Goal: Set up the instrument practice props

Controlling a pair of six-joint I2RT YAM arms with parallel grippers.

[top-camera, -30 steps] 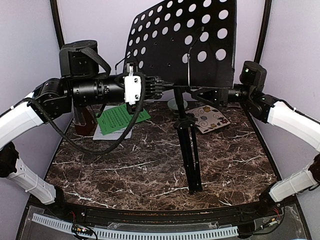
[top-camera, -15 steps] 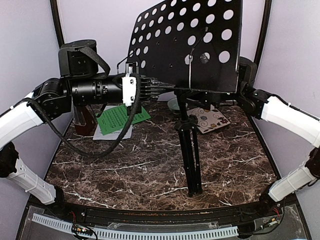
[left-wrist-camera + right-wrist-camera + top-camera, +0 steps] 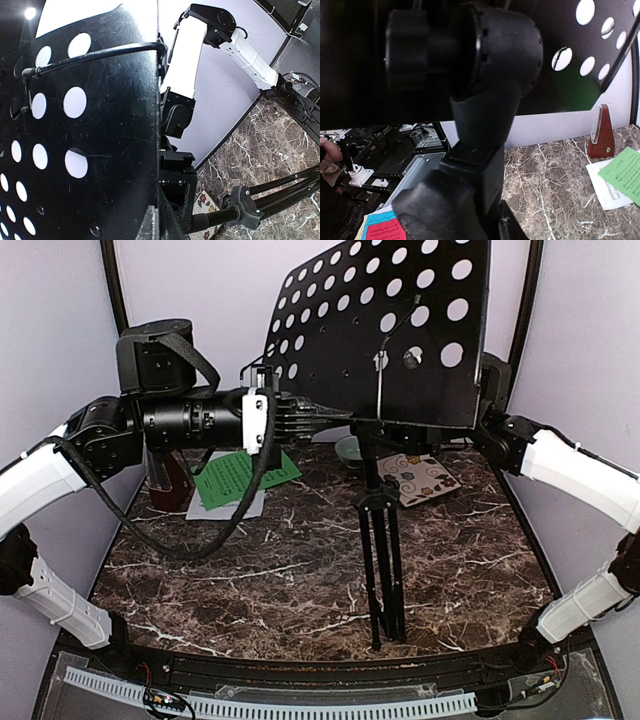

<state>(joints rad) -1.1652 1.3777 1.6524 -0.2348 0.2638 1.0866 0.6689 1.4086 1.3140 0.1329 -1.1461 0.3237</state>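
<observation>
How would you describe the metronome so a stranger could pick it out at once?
Find the tall black music stand, then look to the marbled table's far left corner. Beside the overlapping green sheet and white sheet stands the metronome: a small red-brown pyramid, upright where the papers lie flat.

The music stand (image 3: 340, 370) is held up over mid desk (image 3: 300, 580). Left of it, the top sheet (image 3: 243, 473) lies on the bottom sheet (image 3: 235, 506), with the metronome (image 3: 168, 480) farther left. A bowl (image 3: 348, 448) sits just behind it, and a tile (image 3: 425, 476) lies behind and right.
</observation>
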